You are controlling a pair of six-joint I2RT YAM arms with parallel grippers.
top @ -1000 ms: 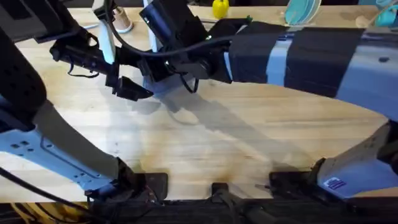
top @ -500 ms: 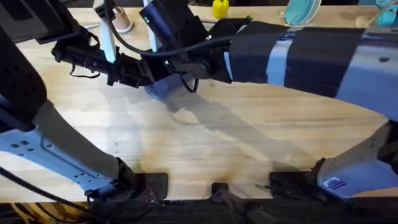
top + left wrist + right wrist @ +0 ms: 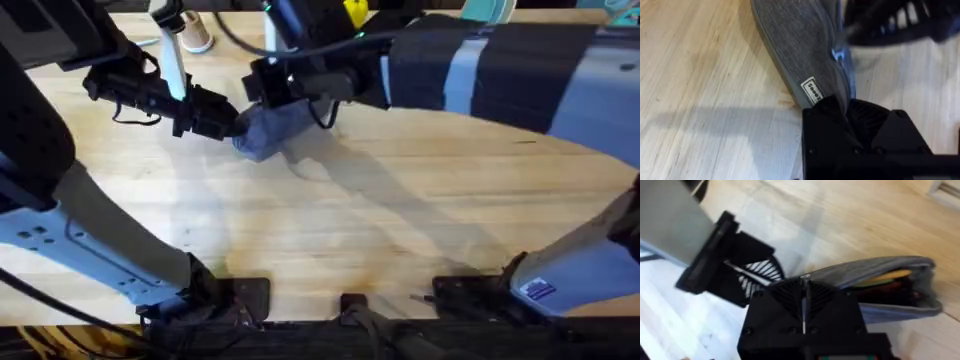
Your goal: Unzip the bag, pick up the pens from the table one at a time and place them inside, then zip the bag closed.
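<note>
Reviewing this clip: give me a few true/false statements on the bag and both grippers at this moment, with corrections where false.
1. The left gripper pinches one end of the bag. True.
2. The bag lies flat and zipped fully shut. False: the right wrist view shows its mouth gaping, with yellow and dark items inside.
3. The right gripper is at the bag. True.
4. The bag sits at the table's near edge, beside the arm bases. False: it is on the far part.

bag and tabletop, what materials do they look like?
Bag: woven fabric, grey-blue, matte; fine heathered weave, soft folds and a sewn-on white label suggest denim-like cloth, though the exact fibre is unclear. Table: light wood, apparently butcher-block; parallel planks with grain lines and a faint sheen, likely sealed or oiled.
</note>
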